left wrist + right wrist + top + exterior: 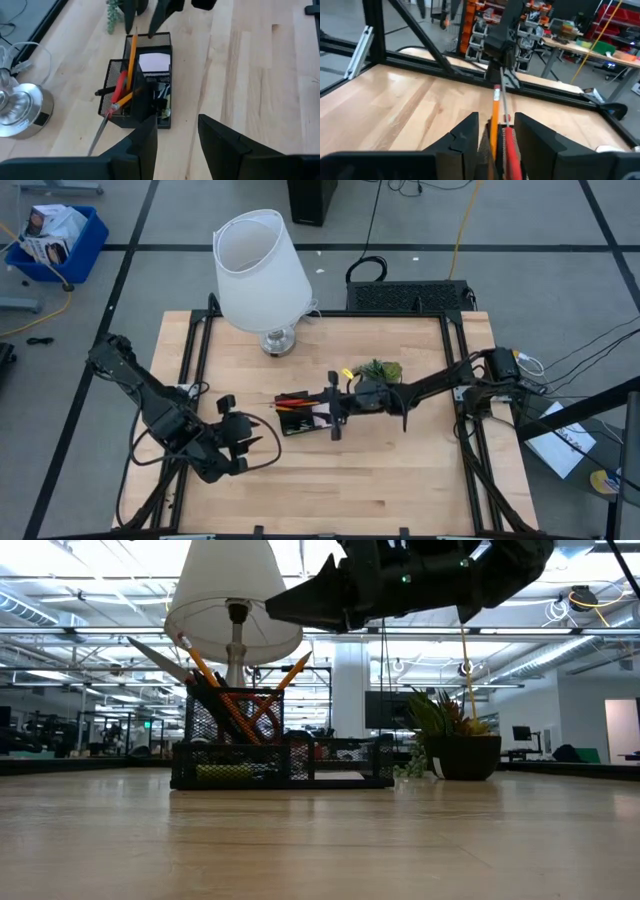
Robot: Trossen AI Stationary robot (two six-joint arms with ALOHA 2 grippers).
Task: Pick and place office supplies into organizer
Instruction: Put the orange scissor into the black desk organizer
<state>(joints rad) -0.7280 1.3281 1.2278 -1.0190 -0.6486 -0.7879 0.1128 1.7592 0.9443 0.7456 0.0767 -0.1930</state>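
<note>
We are reaching our right arm in from the right edge of the counter (400, 470), stretched out low toward the middle, and our right hand (335, 412) is hovering just above the organizer (305, 418). Its fingers (465, 137) are standing parted, with a pencil (495, 112) and the red scissors (510, 145) showing in the gap between them; we cannot tell whether they are touching anything. Our left arm is waiting folded at the near left corner, and our left hand (240, 442) is pointing toward the organizer with its fingers (142, 145) spread and holding nothing.

We are counting one organizer near the counter's middle, just left of one small plant (380, 370) and nearer than one white lamp (262, 272). Inside it we are seeing two pencils (131, 60), one pair of scissors (118, 87), one pen (102, 91) and one pale note pad (154, 62).
</note>
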